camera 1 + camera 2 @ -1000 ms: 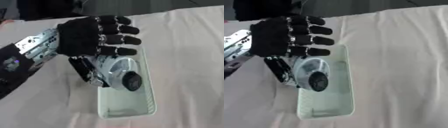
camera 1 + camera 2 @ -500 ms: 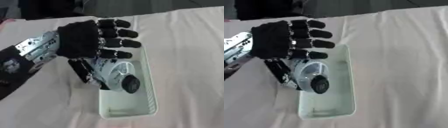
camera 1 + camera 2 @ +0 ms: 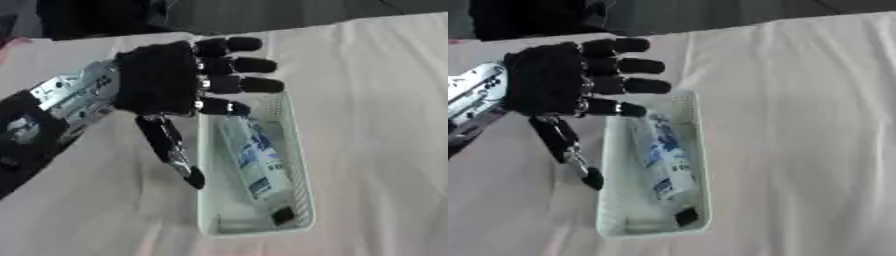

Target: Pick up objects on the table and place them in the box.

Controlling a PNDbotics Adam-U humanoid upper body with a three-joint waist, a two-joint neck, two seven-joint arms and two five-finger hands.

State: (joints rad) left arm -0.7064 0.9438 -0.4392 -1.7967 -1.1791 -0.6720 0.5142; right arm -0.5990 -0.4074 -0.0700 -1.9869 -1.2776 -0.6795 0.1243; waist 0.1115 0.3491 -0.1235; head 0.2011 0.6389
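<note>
I see my left hand (image 3: 162, 85), black with silver wrist plates, coming in from nine o'clock and hovering over the far end of the pale green rectangular plastic box (image 3: 300, 165). Its fingers are spread out straight toward three o'clock and the thumb hangs down toward six o'clock along the box's left wall; it grips nothing, it is released. The white bottle with blue label print (image 3: 254, 157) lies lengthwise inside the box, its dark cap (image 3: 283, 215) at the six o'clock end, close to the near wall. Whether the lowest finger touches the bottle's upper end I cannot tell.

The box sits on a pinkish-white cloth-covered table (image 3: 376, 100). From three o'clock of the box the cloth runs bare to the picture's edge, and bare cloth also lies at seven o'clock, below the thumb. The table's far edge crosses at twelve o'clock, just past my fingertips, with dark floor beyond.

The right eye view shows more bare cloth to the right of the box (image 3: 702, 165); the left eye view shows more of my forearm (image 3: 35, 130) at eight o'clock. My right hand appears in neither view.
</note>
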